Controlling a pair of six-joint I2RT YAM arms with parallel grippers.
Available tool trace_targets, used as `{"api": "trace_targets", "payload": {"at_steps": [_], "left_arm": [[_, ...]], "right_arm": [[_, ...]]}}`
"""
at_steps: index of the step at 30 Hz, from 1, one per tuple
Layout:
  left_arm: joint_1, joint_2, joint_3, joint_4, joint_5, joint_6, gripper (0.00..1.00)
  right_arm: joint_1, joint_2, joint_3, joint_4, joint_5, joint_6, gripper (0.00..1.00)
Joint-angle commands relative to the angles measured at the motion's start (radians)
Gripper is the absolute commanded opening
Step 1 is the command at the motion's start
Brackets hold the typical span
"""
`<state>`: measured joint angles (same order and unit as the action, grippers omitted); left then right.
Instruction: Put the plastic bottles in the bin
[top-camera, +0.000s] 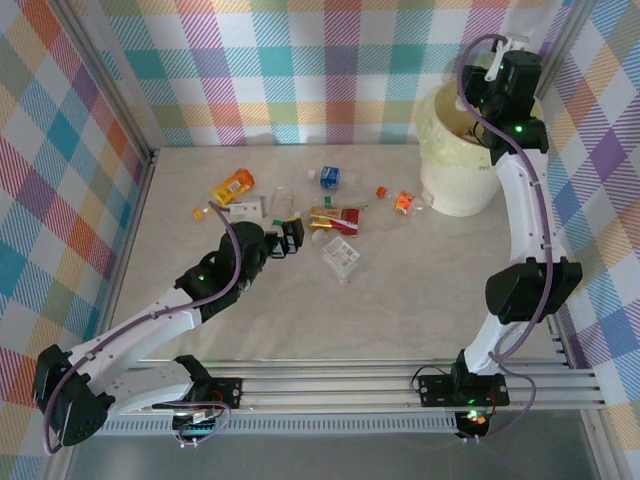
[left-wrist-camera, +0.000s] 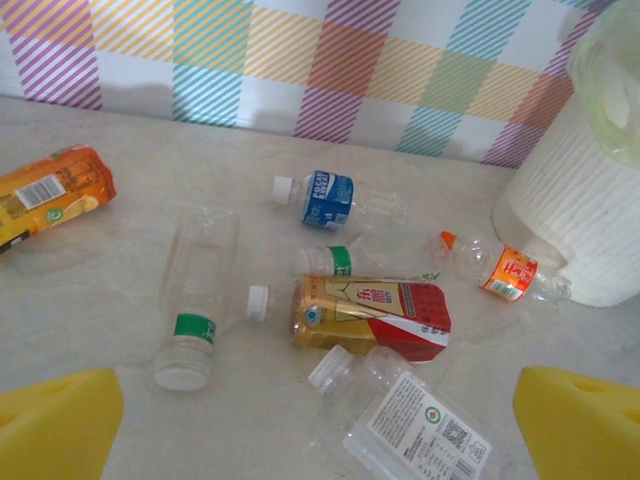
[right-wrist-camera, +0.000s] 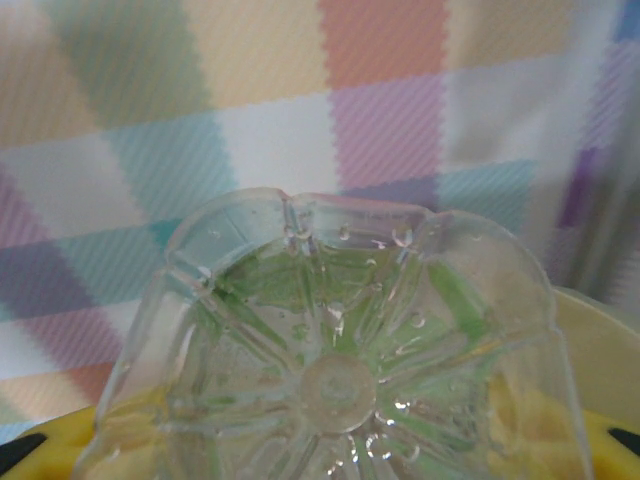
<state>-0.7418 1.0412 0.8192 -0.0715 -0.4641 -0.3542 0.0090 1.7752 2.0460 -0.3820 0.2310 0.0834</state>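
Several plastic bottles lie scattered mid-table: an orange one (top-camera: 235, 185) (left-wrist-camera: 50, 190), a blue-labelled one (top-camera: 328, 177) (left-wrist-camera: 325, 198), a gold-and-red labelled one (top-camera: 335, 215) (left-wrist-camera: 370, 315), a clear one with a white label (top-camera: 340, 255) (left-wrist-camera: 410, 415), and a clear one with a green band (left-wrist-camera: 195, 300). My left gripper (top-camera: 292, 238) (left-wrist-camera: 320, 440) hangs open well above the table, holding nothing. The cream bin (top-camera: 455, 185) (left-wrist-camera: 590, 200) stands at the back right. Over its rim my right gripper (top-camera: 497, 62) is shut on a clear bottle with a green label (right-wrist-camera: 340, 370), seen base-on.
An orange-labelled bottle (top-camera: 405, 200) (left-wrist-camera: 505, 270) lies right beside the bin's foot. Checked walls close in the table at the back and both sides. Bare tabletop (top-camera: 420, 290) stretches between the bottle cluster and the arm bases.
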Motion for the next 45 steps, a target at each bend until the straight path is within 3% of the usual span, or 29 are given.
{"api": "trace_targets", "payload": {"at_steps": [1, 9, 15, 26, 33, 45], "left_arm": [[0.016, -0.04, -0.032, -0.007, -0.033, -0.039, 1.0], [0.027, -0.064, -0.051, -0.033, -0.001, -0.092, 1.0], [0.029, -0.067, -0.061, -0.034, -0.012, -0.112, 1.0], [0.032, -0.047, -0.053, -0.06, -0.02, -0.143, 1.0], [0.037, -0.026, -0.04, -0.079, -0.028, -0.153, 1.0], [0.048, -0.011, -0.044, -0.085, -0.029, -0.173, 1.0]], "right_arm": [[-0.031, 0.037, 0.019, -0.006, 0.216, -0.05, 0.02], [-0.044, 0.083, -0.092, 0.233, 0.396, -0.174, 0.09], [-0.056, 0.115, -0.139, 0.28, 0.463, -0.192, 0.2], [-0.096, 0.205, -0.045, 0.093, 0.463, -0.09, 0.37], [-0.096, 0.217, -0.009, 0.014, 0.461, -0.053, 0.63], [-0.094, 0.213, 0.098, -0.155, 0.351, -0.007, 0.93]]}}
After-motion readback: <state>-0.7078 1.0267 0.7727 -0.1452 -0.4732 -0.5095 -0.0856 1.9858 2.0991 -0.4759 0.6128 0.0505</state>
